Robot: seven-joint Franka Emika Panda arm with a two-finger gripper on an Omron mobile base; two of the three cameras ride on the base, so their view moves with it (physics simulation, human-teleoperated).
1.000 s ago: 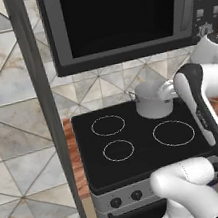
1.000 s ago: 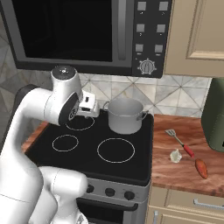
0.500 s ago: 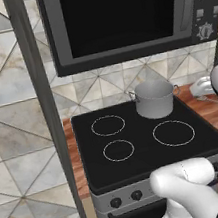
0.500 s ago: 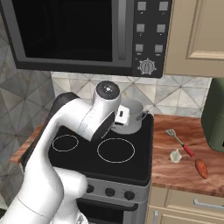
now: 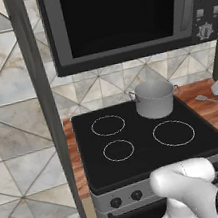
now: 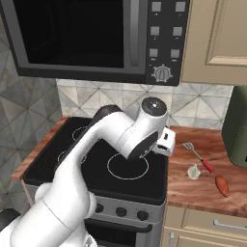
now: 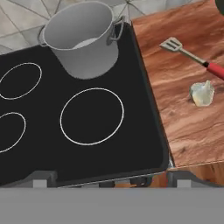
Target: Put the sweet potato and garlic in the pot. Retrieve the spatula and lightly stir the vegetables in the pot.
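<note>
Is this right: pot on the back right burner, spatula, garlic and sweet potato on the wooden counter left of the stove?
Not quite: the counter holding them is to the right of the stove, as the right base view shows. The spatula, garlic and sweet potato lie there. The pot does sit on the back right burner.

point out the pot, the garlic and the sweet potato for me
pot [image 7: 83, 39], hand view, on its grey side wall
garlic [image 7: 202, 93], hand view, middle of the pale bulb
sweet potato [image 6: 222, 185], right base view, middle of the orange lump
</note>
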